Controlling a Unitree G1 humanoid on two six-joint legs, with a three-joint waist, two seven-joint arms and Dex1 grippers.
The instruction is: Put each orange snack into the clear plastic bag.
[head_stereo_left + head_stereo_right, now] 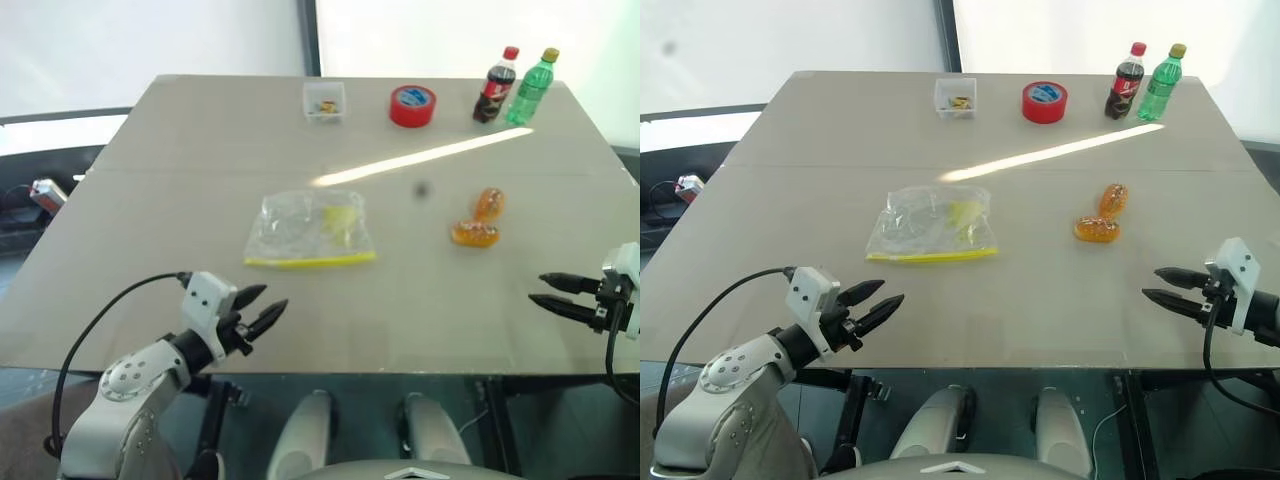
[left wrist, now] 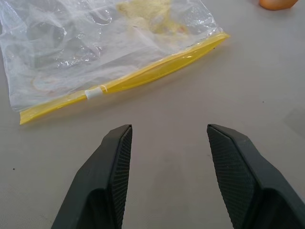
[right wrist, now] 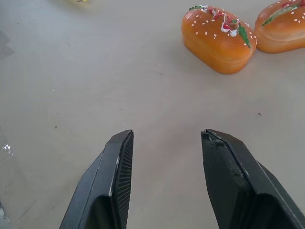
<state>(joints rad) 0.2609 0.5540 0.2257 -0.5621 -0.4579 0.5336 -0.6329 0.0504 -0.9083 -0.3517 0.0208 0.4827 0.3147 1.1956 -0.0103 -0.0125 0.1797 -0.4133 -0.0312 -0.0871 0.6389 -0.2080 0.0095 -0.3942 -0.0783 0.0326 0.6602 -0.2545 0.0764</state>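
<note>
Snacks point(image 1: 478, 220) both lie bare on the table at center right of the head view, touching each other, well apart from the bag point(image 1: 308, 229) at center. Nothing is bagged yet. Left gripper point(image 1: 262, 309) and right gripper point(image 1: 548, 290) hover spread and empty near the bottom corners.

We see our left arm point(image 1: 135, 385) as a run of rounded, silver-grey metal housings, the largest joint cap dotted with small dark screw holes. A thin black cable point(image 1: 95, 325) loops up from it to a white, boxy camera block point(image 1: 207, 297) with small dark fastener spots, seated above the wrist. Beyond that sits the left gripper point(image 1: 262, 308), two black tapered fingers point(image 2: 112, 176) with finely cross-hatched inner pads. Our right gripper point(image 1: 1165, 285) has the same black pointed fingers point(image 3: 112, 181), with a ribbed pad on one, and carries a matching white angular block point(image 1: 1236, 270). A black cable point(image 1: 1212, 365) hangs below that wrist.
</note>
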